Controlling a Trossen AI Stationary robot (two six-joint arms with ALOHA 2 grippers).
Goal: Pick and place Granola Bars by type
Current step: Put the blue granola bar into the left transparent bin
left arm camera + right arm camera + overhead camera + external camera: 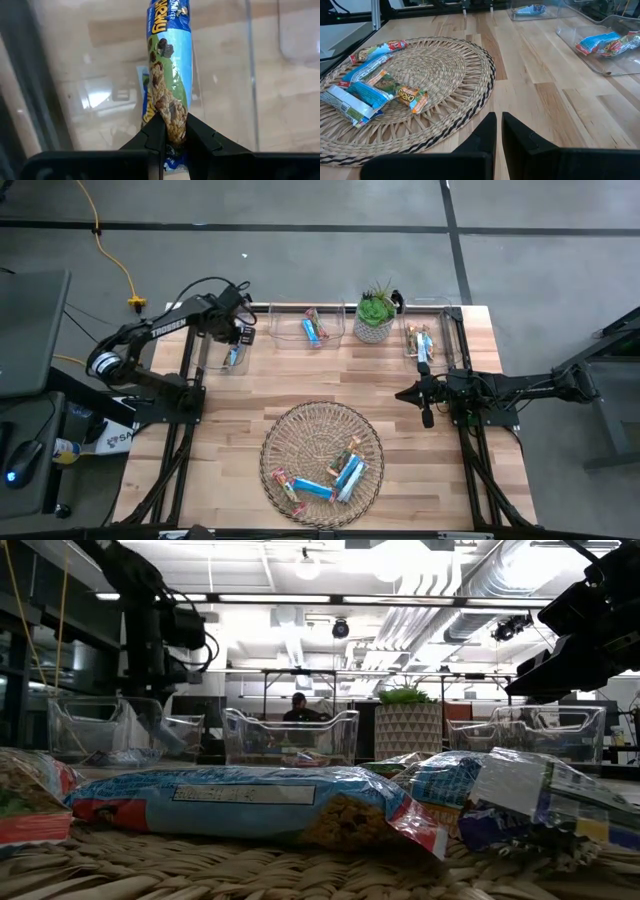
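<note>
My left gripper [237,338] hangs over the clear bin [228,360] at the table's far left, shut on a blue-wrapped granola bar [170,65]. Another blue bar [144,97] lies on that bin's floor beneath it. More bars lie in the round woven basket [285,430] near the front edge, among them a blue one [349,476] and an orange-ended one [410,97]. The middle bin [308,325] and the right bin [425,340] each hold bars too. My right gripper [498,120] waits shut above the table's right side, holding nothing. My left gripper pinches one end of the blue bar [172,120] between its two fingers [155,137], coming from above and pointing steeply down. The bar runs on lengthwise from the fingertips and sticks out sideways, about level. Whether its far end touches the floor cannot be told.
A small green potted plant [375,315] stands between the middle and right bins at the far edge. Bare wooden tabletop [300,385] lies between the bins and the basket. A person sits in the room behind the table [298,708].
</note>
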